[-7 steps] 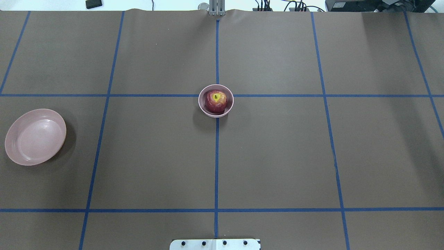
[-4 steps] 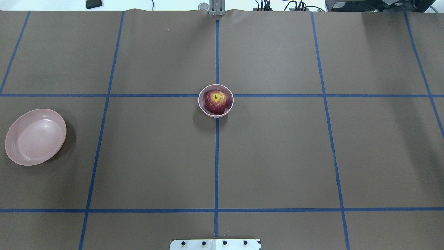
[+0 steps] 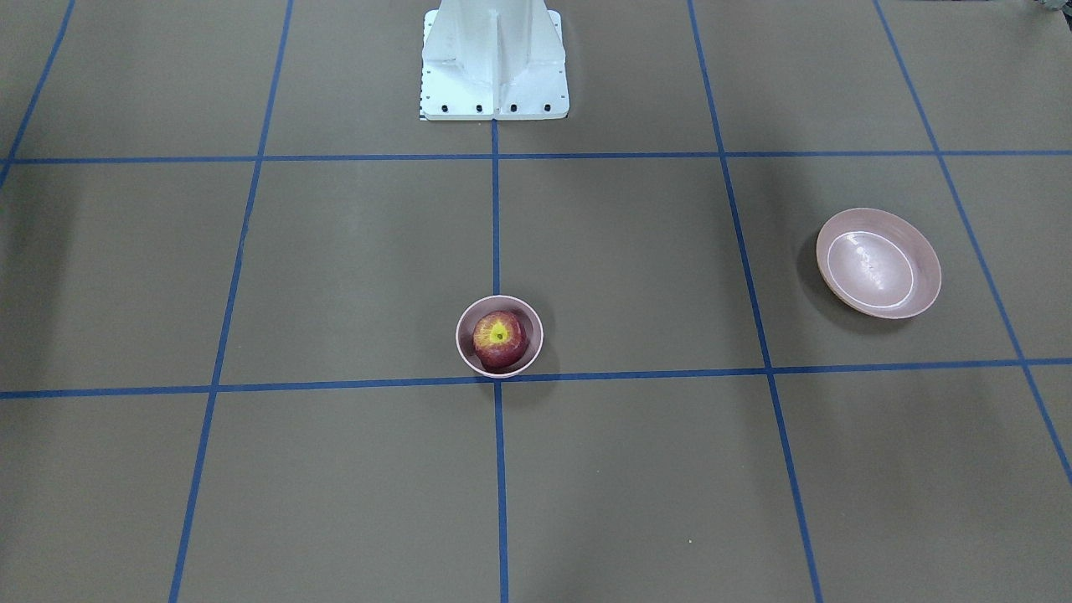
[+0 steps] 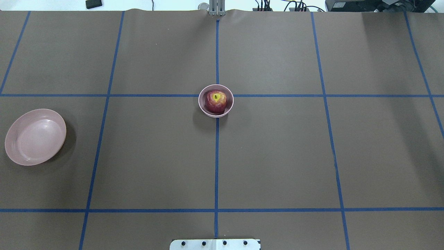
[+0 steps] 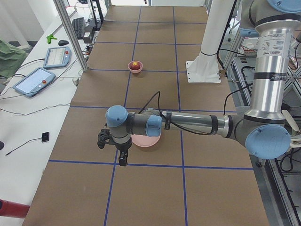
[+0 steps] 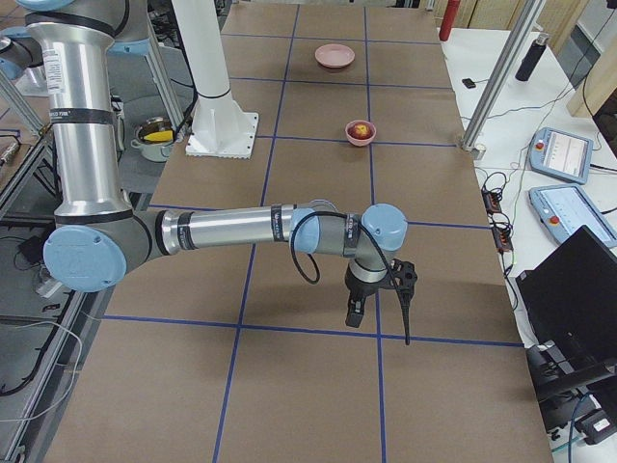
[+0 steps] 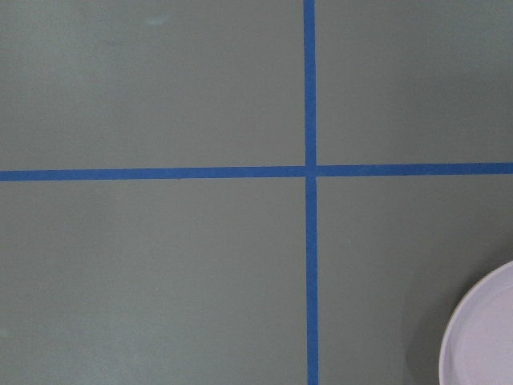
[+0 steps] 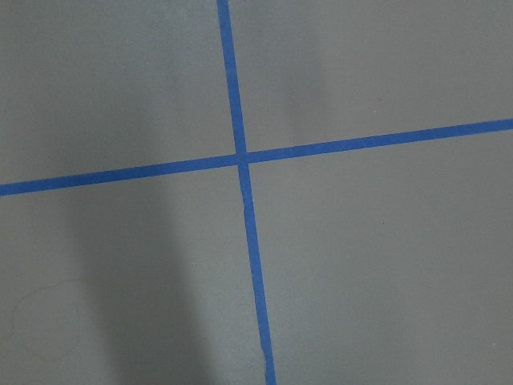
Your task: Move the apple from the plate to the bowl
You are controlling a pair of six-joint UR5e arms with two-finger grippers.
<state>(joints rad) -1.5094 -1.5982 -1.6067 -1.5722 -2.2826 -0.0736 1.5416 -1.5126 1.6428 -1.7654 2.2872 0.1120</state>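
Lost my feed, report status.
Left gripper, right gripper: off at table ends, open or shut unclear. Apple in bowl, plate bare. Nothing blocking.

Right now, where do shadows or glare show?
Overhead exterior: the plate casts a dark shadow on its right, the bowl a fainter one lower left. Front-facing: glare rings the plate's centre. Right wrist: a soft shadow darkens the table at left.
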